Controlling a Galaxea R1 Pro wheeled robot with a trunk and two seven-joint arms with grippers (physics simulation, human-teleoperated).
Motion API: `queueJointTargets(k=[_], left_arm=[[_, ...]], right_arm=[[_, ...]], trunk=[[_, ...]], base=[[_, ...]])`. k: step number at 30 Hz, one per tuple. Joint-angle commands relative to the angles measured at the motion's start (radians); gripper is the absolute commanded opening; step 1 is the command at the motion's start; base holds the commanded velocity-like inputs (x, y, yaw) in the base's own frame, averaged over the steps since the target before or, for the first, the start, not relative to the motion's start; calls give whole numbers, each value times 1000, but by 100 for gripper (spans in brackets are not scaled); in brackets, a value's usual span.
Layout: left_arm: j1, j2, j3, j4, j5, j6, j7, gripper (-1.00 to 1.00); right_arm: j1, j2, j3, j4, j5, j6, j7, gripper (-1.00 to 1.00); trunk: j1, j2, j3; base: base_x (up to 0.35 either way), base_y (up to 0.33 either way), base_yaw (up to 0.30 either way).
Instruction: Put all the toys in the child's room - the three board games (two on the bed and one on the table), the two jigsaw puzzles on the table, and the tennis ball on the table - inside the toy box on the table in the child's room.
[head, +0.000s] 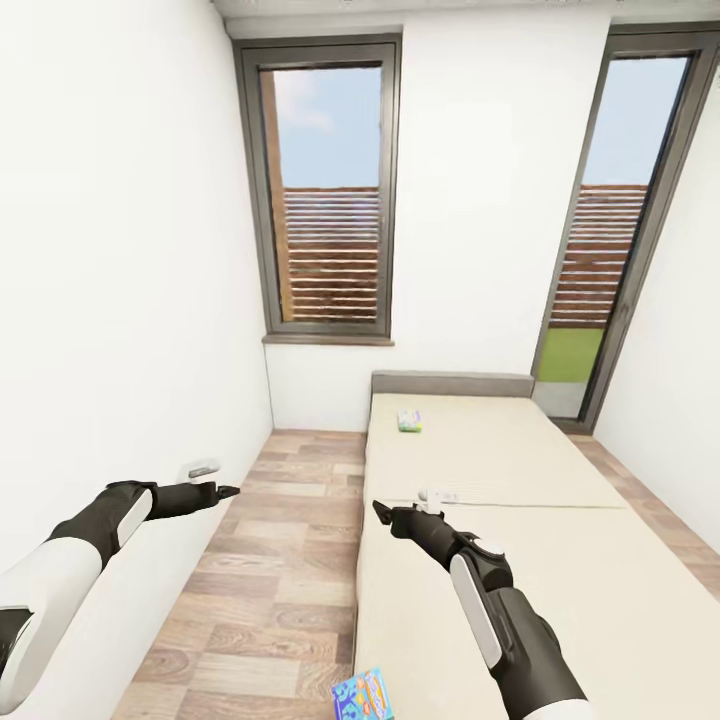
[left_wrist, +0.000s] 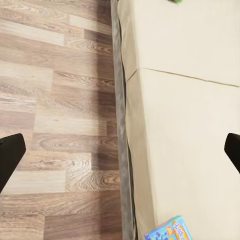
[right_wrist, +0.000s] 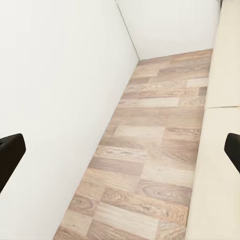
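Observation:
The bed (head: 520, 500) with its beige mattress runs along the right side of the child's room. A blue cartoon board game (head: 361, 695) lies at the mattress's near left corner, and it shows again in the left wrist view (left_wrist: 167, 231). A yellow-green board game (head: 409, 421) rests near the grey headboard (head: 452, 384). My left gripper (head: 226, 491) is open over the wood floor beside the white wall. My right gripper (head: 381, 512) is open above the mattress's left edge, empty. Both wrist views show the fingers (left_wrist: 10, 155) (right_wrist: 10, 152) spread wide. The table and the toy box are out of view.
A strip of wood-plank floor (head: 280, 560) runs between the left wall (head: 110, 300) and the bed. Two tall dark-framed windows (head: 325, 190) (head: 620, 230) stand in the far wall. More floor lies at the bed's right (head: 660, 510).

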Motion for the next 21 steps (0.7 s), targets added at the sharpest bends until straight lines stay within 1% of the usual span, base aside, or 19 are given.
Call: queueJointTargets(k=[1,17,21], left_arm=[[0,1,-3,-1,9,8,1,100],[0,-1,-4,-1,8,9,3,100],[0,-1,-4,-1,8,9,4,100]], right_arm=[[0,0,-1,-1,-5,5,1,100],[-1,-3,-6,0,-7,-1,1,100],[0,-5,-8,0,-15,-8,2,100]], trunk=[[4,-8,-3],[66,-120,-49],[81,-148,-61]], base=[[0,0,55],[0,0,18],[0,0,0]])
